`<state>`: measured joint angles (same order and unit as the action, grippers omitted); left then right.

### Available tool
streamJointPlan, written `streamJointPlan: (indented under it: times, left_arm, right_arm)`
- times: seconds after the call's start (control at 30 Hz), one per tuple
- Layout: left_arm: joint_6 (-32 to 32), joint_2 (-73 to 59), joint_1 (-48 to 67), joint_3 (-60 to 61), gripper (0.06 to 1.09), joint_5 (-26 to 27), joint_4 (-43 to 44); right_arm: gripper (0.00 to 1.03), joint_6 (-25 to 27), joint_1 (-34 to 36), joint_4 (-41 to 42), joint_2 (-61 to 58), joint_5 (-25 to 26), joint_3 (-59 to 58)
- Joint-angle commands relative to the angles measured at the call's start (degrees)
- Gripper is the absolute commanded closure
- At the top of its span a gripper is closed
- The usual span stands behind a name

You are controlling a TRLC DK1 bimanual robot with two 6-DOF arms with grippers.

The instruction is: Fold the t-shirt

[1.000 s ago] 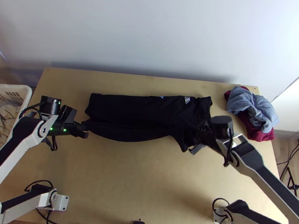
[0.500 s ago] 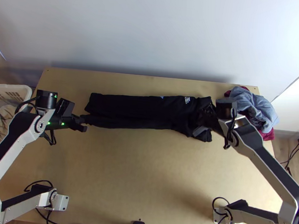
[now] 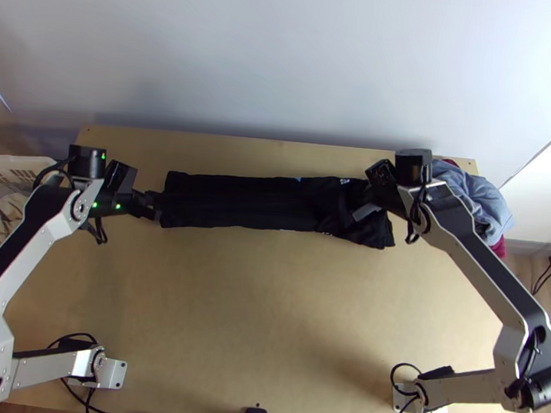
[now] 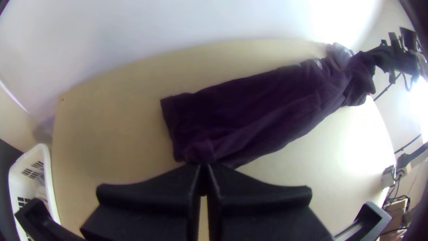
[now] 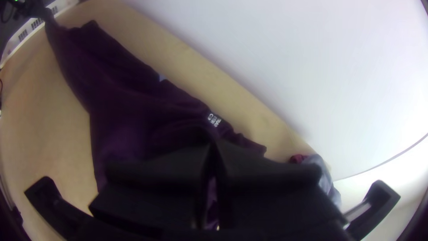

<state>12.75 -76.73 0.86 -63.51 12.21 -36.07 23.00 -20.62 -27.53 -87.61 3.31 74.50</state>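
Two claws clamped on dark t-shirt [image 3: 245,204]: left claw [image 4: 205,166] at one end, right claw [image 5: 213,146] near other end. T-shirt is long strip between them, long way side to side over worktop [image 3: 267,306]. Next, likely lay it down flat, let go. Small white print [image 5: 214,119] near right claw.

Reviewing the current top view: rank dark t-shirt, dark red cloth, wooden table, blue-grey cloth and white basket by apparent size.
Largest to smallest:
1. Wooden table
2. Dark t-shirt
3. Blue-grey cloth and white basket: too close to rank; the basket is cut off
4. Dark red cloth, just slivers
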Motion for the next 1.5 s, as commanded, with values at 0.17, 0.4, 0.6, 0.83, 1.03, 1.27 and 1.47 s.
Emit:
streamJointPlan:
  times: [0.17,0.4,0.6,0.83,1.03,1.27,1.47]
  left_arm:
    - [1.57,-12.74,-0.78,-10.32,1.05,-2.36,2.59]
    - [1.84,-19.07,-0.69,-14.81,1.05,-3.33,4.17]
    - [1.92,-23.64,-0.42,-19.29,1.05,-4.03,4.35]
    - [2.36,-28.92,-0.42,-23.42,1.05,-5.00,4.61]
    - [3.15,-32.52,-0.51,-25.35,1.05,-5.44,4.61]
    - [3.33,-34.89,-0.51,-26.41,1.05,-5.53,5.49]
    - [3.33,-36.91,-0.34,-27.99,1.05,-5.53,5.66]
  right_arm:
    - [1.00,0.37,2.87,0.19,-8.80,-0.06,7.15]
    - [1.00,0.81,4.45,0.99,-13.72,0.03,9.35]
    - [1.00,0.64,5.94,0.99,-17.24,-0.06,12.51]
    - [1.00,1.08,6.21,0.90,-21.99,0.03,16.91]
    - [1.00,1.60,6.47,0.81,-25.15,0.03,18.49]
    - [1.00,1.78,7.09,0.81,-27.35,0.03,19.90]
    - [1.00,1.78,7.53,0.72,-29.19,0.03,21.39]
